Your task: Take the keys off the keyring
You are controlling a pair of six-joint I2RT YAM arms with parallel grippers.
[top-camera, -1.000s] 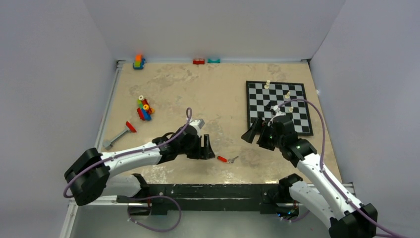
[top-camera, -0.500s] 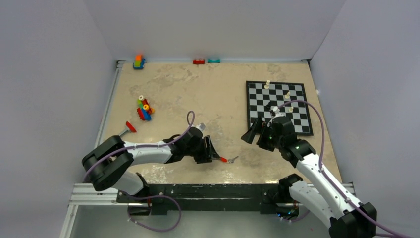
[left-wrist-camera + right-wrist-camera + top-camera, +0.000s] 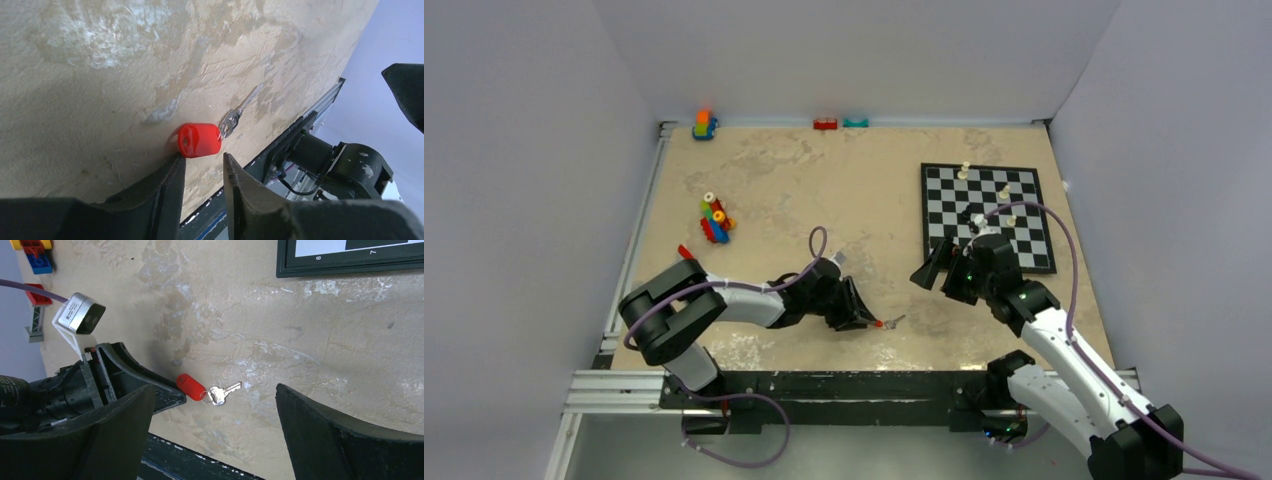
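The keys (image 3: 886, 322) lie flat on the table (image 3: 824, 190) near its front edge. Their long axis runs left to right, with the red head at the tips of my left gripper (image 3: 204, 161) and the silver blade pointing toward the right gripper (image 3: 944, 277). I see the left jaws narrowly apart, gripping nothing, and the right jaws spread wide.

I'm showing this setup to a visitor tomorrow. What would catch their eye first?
The red-headed keys near the front edge of the table, with the left end effector open right at the red head. Next, the chessboard at right, with the right end effector open by its near-left corner.
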